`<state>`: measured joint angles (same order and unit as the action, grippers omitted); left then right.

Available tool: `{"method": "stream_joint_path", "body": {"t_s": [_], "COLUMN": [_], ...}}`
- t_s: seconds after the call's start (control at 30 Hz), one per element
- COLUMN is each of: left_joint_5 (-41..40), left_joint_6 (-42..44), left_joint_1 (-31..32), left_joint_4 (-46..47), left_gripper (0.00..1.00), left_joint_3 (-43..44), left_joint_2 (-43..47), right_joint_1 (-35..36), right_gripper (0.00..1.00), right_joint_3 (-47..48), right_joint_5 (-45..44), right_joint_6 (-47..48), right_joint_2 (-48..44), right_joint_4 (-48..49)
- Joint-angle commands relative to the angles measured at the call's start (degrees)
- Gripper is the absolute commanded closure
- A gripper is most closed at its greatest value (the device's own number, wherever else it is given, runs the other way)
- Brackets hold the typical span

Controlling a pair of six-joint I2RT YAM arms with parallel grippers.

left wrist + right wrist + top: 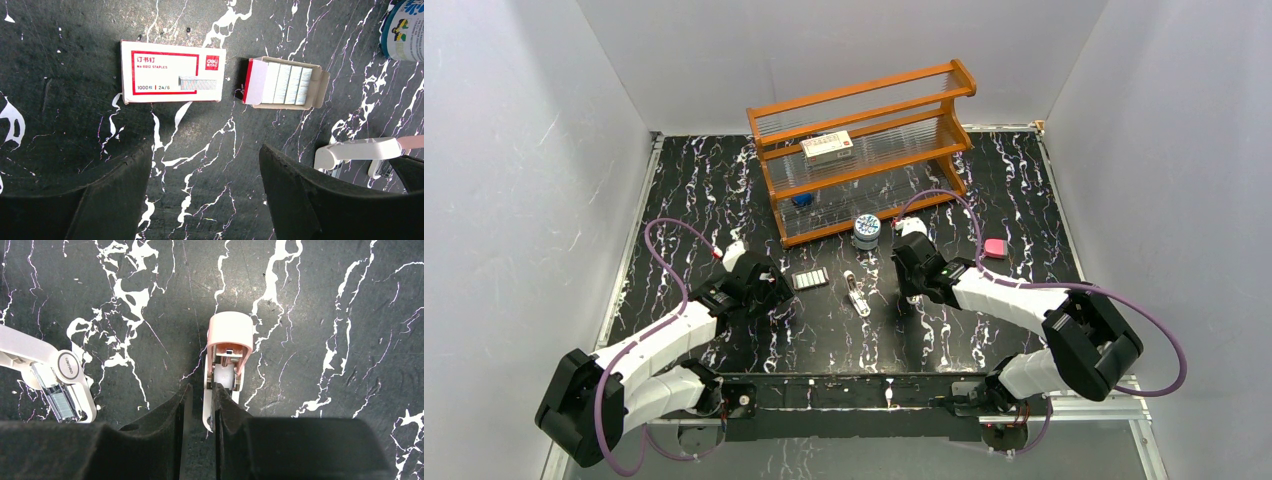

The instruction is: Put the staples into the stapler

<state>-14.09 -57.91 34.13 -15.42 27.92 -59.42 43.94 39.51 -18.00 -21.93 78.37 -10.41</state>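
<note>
Black, white-veined marble tabletop is seen from above, with an orange wooden slatted rack at the far edge. A red-and-white cardboard box is set on its middle shelf. A round printed tin stands just in front of the rack. The white plastic mini stapler lies near the table's middle, between the two arms. The grey metallic staples are laid just left of it, apart from it, close to the left gripper. The right gripper is positioned low over the table, right of the stapler.

Left wrist: the fingers are spread wide and nothing is held. Beyond them the staples are seen packed side by side in a small open red-and-white tray. A closed red-and-white staple box lies left of the tray, apart from it. The stapler is partly seen at lower right.

Right wrist: the fingers are drawn nearly together, with only a narrow slit between them. A peach-coloured mini stapler lies at the tips, its near end reaching into the slit. Whether it is gripped cannot be told. The white stapler lies hinged open at the left edge, its metal channel exposed.
</note>
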Motion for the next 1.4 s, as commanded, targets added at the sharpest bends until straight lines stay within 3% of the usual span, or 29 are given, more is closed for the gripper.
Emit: {"method": "stream_joint_path", "body": {"t_s": [0.0, 0.37, 1.37], "left_joint_5": [-0.63, -0.51, -0.19], "left_joint_6": [-0.19, -0.19, -0.02], "left_joint_1": [-0.12, -0.12, -0.12], "left_joint_4": [-0.76, -0.78, -0.59], "left_gripper": [0.24, 0.24, 0.24], "left_joint_3": [1.21, 1.26, 1.69], "left_joint_2": [0.88, 0.98, 0.97], "right_joint_1": [-0.17, -0.13, -0.16], "right_gripper": [0.7, 0.64, 0.64], "right_joint_3": [-0.4, -0.9, 1.71], "right_joint_5": [-0.57, -0.89, -0.19], "right_joint_6": [-0.9, -2.1, -0.68], "right_joint_2": [-1.64, -2.8, -1.92], "right_joint_4": [0.01, -1.26, 1.75]}}
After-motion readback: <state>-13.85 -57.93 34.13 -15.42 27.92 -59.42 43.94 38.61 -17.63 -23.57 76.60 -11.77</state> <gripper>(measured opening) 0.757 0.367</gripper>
